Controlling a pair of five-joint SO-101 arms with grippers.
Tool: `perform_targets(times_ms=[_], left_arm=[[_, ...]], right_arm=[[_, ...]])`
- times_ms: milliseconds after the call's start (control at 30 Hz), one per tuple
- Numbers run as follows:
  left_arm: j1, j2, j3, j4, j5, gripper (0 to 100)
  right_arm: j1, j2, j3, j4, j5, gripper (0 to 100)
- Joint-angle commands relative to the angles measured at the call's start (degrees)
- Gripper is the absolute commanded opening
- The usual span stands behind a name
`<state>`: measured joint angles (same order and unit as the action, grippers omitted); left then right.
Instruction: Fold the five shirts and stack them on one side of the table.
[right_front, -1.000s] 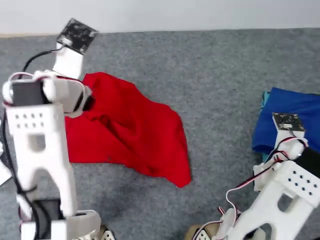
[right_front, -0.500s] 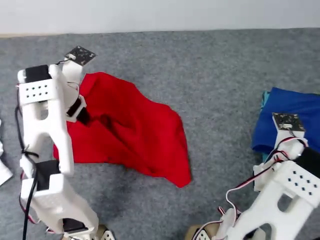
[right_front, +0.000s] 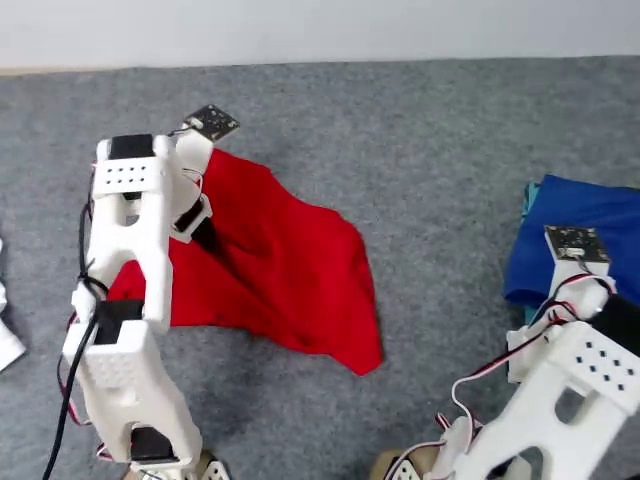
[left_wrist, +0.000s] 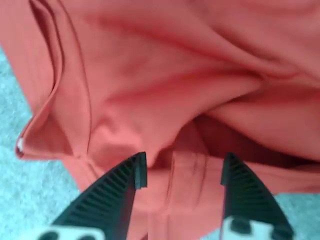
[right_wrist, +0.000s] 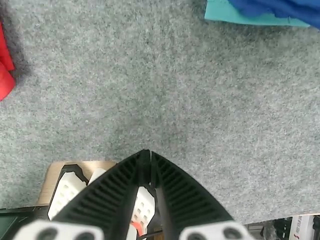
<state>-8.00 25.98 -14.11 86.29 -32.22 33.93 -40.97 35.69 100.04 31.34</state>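
A crumpled red shirt lies on the grey table left of centre. My left gripper hovers open just over the shirt's rumpled folds near its far left part, nothing between its fingers; in the high view that arm stands over the shirt's left side. A blue shirt lies folded on a teal one at the right edge. My right gripper is shut and empty above bare table near the front, and its arm sits at the front right.
A white object pokes in at the left edge. Grey carpet-like table stretches between the red shirt and the blue stack. A pale wall borders the far edge.
The left arm has swung rightward and farther onto the red shirt over the last second. The shirt and the right arm have not moved.
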Motion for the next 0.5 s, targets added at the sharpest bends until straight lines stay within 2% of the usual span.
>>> perform_targets(times_ms=[0,233,333,467], left_arm=[[-0.3,1.1,-0.5,-1.8,-0.3,25],[-1.1,2.8,-0.5,0.0,-2.3,23],[-1.8,2.7,-0.9,1.4,-3.6,17],[-2.2,2.7,-6.8,9.5,-8.2,4]], right_arm=[[-0.2,-1.5,-0.6,1.4,0.0,0.9],[-0.2,-1.5,-0.6,1.3,0.0,0.9],[-0.2,-1.5,-0.6,1.1,0.0,0.9],[-0.2,-1.5,-0.6,0.9,0.0,0.9]])
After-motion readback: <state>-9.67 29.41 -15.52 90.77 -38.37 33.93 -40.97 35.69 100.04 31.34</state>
